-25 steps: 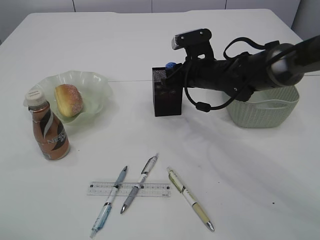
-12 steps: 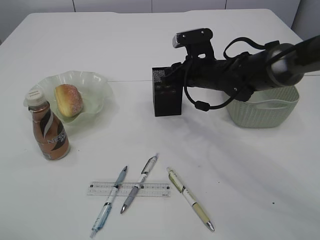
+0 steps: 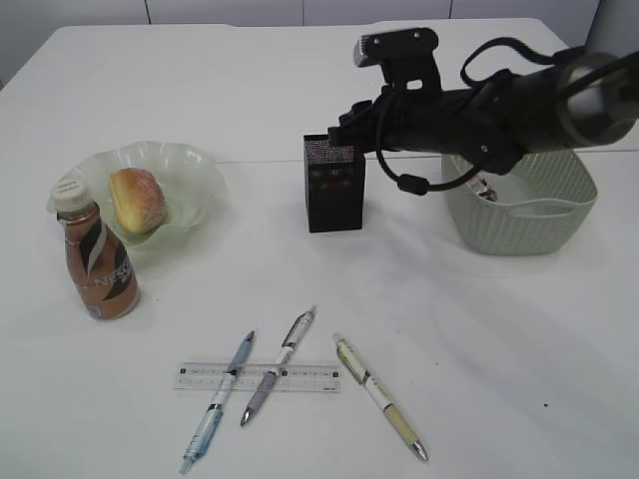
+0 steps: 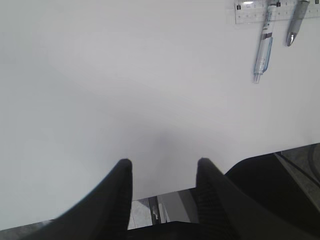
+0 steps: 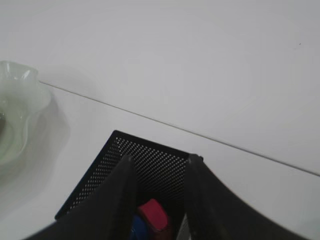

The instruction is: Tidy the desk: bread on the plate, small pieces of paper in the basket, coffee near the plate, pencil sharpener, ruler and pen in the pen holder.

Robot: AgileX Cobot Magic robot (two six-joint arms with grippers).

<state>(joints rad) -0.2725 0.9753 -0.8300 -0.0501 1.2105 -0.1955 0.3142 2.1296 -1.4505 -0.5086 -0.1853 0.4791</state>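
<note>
White desk holds a basket at right and a plate with bread at left, coffee beside it. The right gripper, parted and empty, hovers over the pen holder. The left gripper is parted, empty. 3 pens and a ruler lie in front.

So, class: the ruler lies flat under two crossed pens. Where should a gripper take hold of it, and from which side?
Probably the ruler's bare left end, coming from above with the jaws across its narrow width: it lies flat, and two pens cross its middle.
</note>
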